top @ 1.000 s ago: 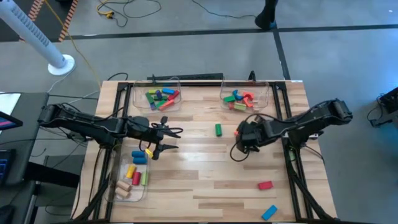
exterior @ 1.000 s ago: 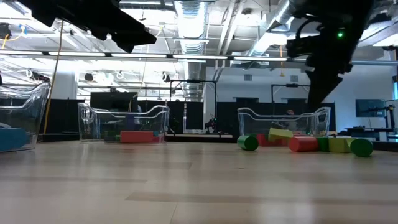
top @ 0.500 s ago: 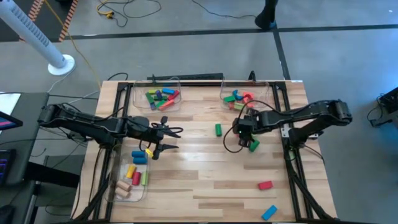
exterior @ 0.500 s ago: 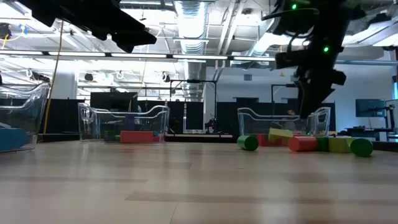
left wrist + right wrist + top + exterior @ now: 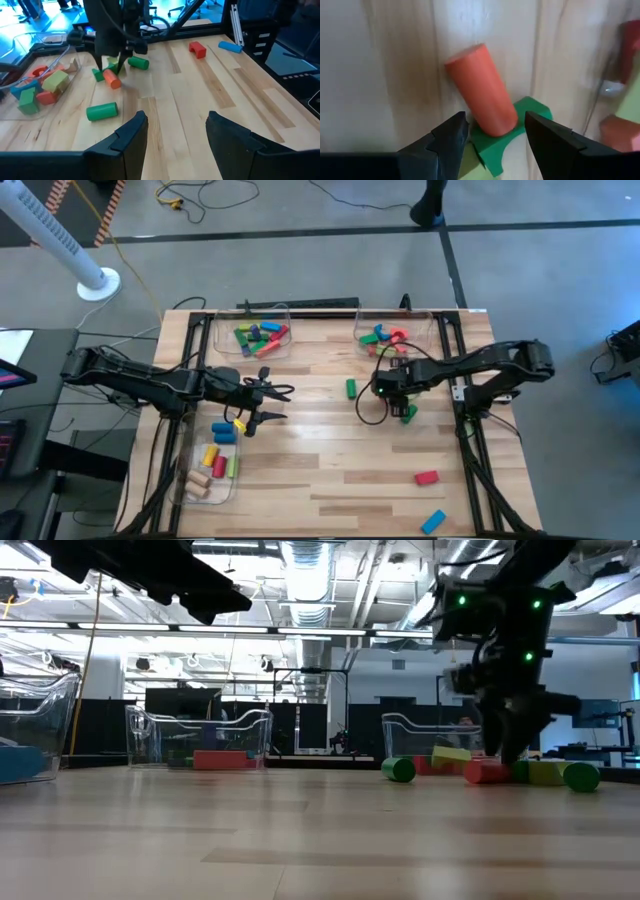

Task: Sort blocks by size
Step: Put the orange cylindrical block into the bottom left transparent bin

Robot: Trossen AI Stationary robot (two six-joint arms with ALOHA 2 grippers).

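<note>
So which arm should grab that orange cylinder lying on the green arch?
Right. The right gripper is open and directly over the orange cylinder, which lies against the green arch. The left gripper is open too, but across the table beside the left bin.

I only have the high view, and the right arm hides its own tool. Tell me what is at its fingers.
Observer: In the right wrist view the right tool is open. One end of an orange cylinder shows between its fingers, not gripped.
Operator: Say what that cylinder rests on.
Observer: That end lies over a green arch block; the other end is on the table.
Operator: Now report the left tool.
Observer: The left wrist view shows the left tool open and holding nothing, with a green cylinder lying on the table ahead of it.
</note>
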